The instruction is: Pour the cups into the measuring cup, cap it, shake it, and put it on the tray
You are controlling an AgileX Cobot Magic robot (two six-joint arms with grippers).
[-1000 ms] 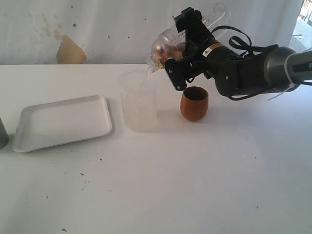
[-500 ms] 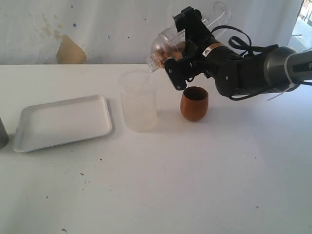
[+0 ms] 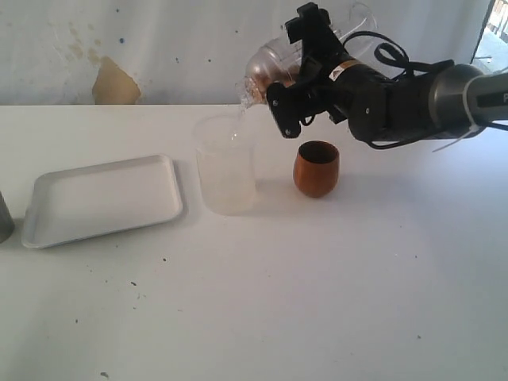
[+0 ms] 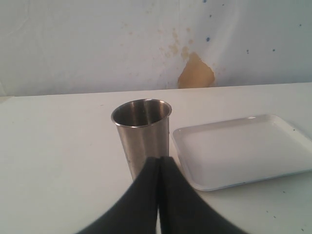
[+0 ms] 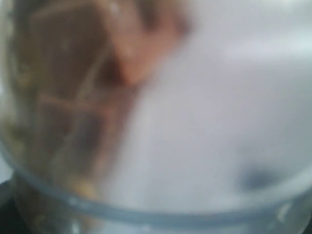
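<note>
My right gripper (image 3: 294, 75) is shut on a clear plastic cup (image 3: 266, 70). The cup is tipped on its side, its lip over the rim of a tall translucent plastic cup (image 3: 227, 165) standing on the table. A thin stream seems to run between them. No graduation marks show on either cup. The right wrist view is filled by the blurred held cup (image 5: 161, 204). The brown wooden cup (image 3: 316, 168) stands upright under the right arm. The steel tumbler (image 4: 142, 136) stands beside the white tray (image 4: 243, 146), just beyond my shut, empty left gripper (image 4: 159, 160).
The tray (image 3: 103, 198) lies left of the translucent cup, and the tumbler (image 3: 4, 218) shows at the far left edge. A white wall with a brown patch (image 3: 115, 83) backs the table. Cables loop over the right arm (image 3: 397, 99).
The right arm has risen slightly and tipped the held cup a little further over the standing cup. The left gripper, tray and wooden cup have not moved.
</note>
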